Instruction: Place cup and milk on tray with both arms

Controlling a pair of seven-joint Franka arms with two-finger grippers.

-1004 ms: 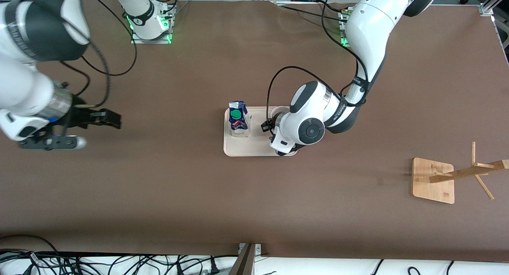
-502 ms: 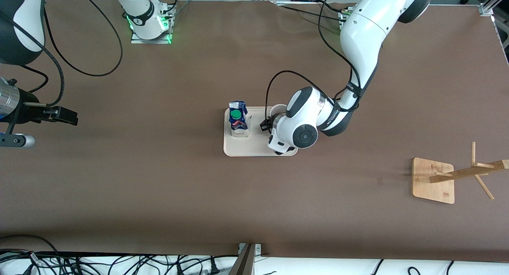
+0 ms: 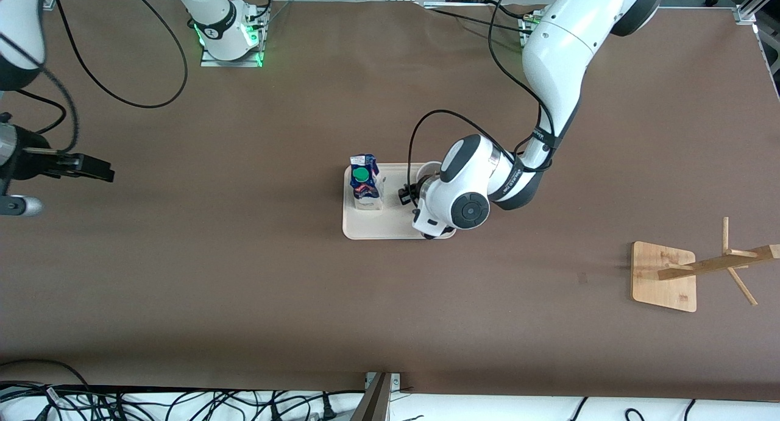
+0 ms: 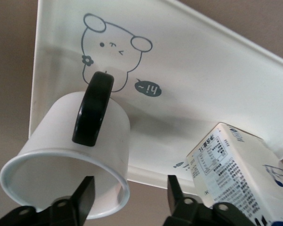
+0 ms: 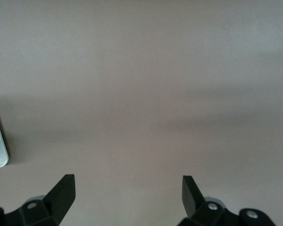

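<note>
Now my left gripper (image 4: 127, 200) is hanging over the tray (image 3: 390, 226), its fingers (image 4: 82, 197) released, standing on both sides of the cup's (image 4: 80, 160) rim without clenching it. Both cup and milk (image 3: 364, 183) are sitting on the tray, cup at 3 o'clock from milk. My right gripper (image 5: 127, 195) is waiting spread wide over the table (image 3: 244, 275) at the right arm's end.

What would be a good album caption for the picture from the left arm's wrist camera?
Left gripper, fingers apart, straddles the rim of the cup standing on the tray beside the milk.
</note>
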